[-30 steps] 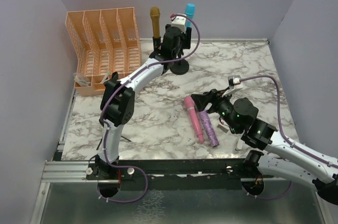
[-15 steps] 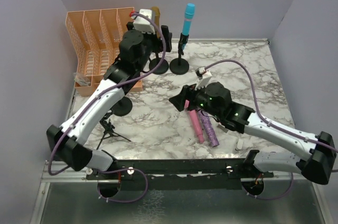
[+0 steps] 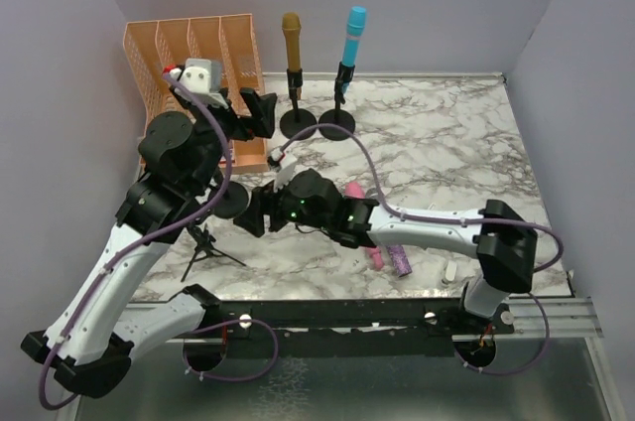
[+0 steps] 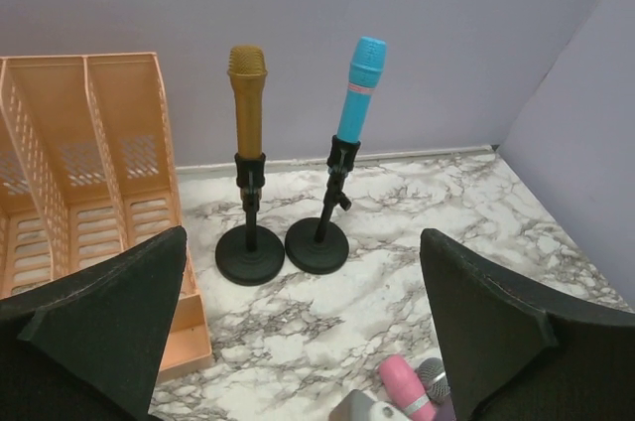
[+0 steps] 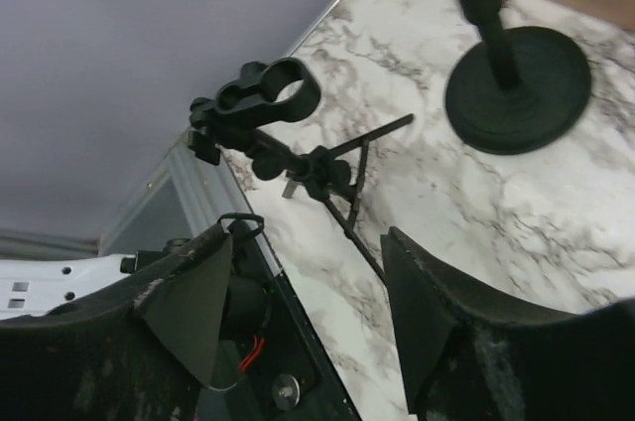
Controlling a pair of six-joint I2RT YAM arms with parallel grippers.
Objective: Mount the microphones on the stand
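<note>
Pink microphone (image 3: 377,257) and purple microphone (image 3: 400,262) are lying side by side on the table (image 3: 446,143), partly hidden under the right arm. In the left wrist view only their heads are showing, the pink cap (image 4: 405,381) touching the silver mesh (image 4: 434,375). Gold microphone (image 4: 247,93) and cyan microphone (image 4: 359,83) are standing clipped in round-based stands by the rear wall, the cyan one leaning slightly.

Each microphone is a rigid stick, probably light. The pink barrel is looking smooth and likely slippery, the glittery purple one rougher. The mesh head is judged dentable, so mid-barrel is the better place to take hold, leaving the tail free for a clip.

Right gripper (image 5: 303,312) is hovering with jaws parted and nothing between them. It is facing a thin black tripod stand (image 5: 298,158) whose ring clip (image 5: 268,98) is waiting unfilled. A heavier disc-based stand (image 5: 516,73) is rising beside it, its top out of view. Left gripper (image 4: 298,342) is hanging released, also holding nothing. An orange perforated file rack (image 4: 99,143) is sitting at the left of the veined marble surface.
</note>
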